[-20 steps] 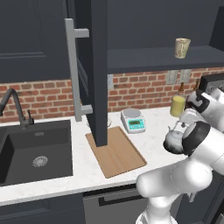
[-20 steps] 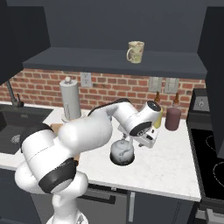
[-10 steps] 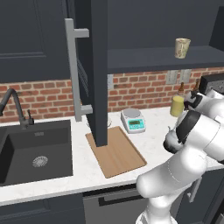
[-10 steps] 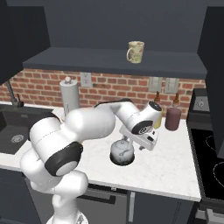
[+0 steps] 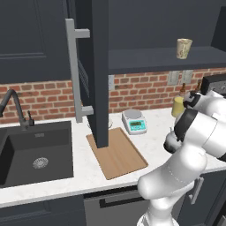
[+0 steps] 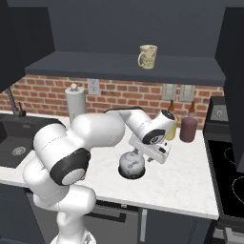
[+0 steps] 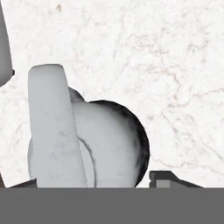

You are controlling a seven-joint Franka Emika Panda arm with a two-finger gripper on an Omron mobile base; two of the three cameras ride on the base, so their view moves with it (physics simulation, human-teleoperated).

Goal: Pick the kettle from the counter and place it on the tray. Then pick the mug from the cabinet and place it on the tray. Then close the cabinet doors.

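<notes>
Cabinet: dark charcoal wall unit, its door swung out over the worktop, long grey bar handle facing left.

Counter: white marbled stone, black sink set in at the left.

Tray: light brown wooden board, flat on the counter below the open door, nothing on it.

Paper-towel roll: upright by the brick wall.

Kitchen scale: white, behind the tray.

Kettle: mottled grey, on the counter well right of the tray, directly under my hand; its pale handle rises toward my camera.

Mug: beige, upright on the cabinet shelf.

My pincer: just above the kettle; I cannot tell whether my fingers are apart or together.
</notes>
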